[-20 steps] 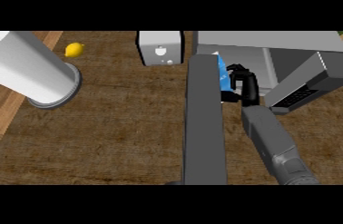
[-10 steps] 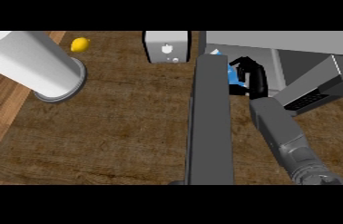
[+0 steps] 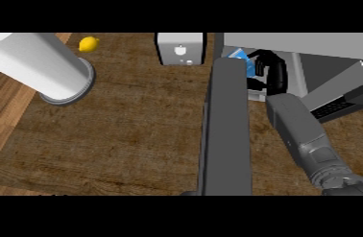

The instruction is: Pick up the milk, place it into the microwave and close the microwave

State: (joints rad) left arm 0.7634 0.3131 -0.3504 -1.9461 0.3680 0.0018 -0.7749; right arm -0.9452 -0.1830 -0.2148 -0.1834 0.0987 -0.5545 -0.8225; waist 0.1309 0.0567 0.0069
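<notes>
The milk is a blue carton, mostly hidden behind the open microwave door, a dark grey slab running down the middle of the head view. My right hand is curled round the carton and holds it at the mouth of the grey microwave at the top right. The grey right forearm comes in from the lower right. My left hand just shows at the bottom left edge.
A tall white cylinder on a round grey base stands at the left. A yellow lemon lies behind it. A small white appliance sits just left of the microwave. Brown counter top stretches between them.
My right hand has carried the milk farther away from me, toward the microwave's opening. The forearm has stretched out along the door.
</notes>
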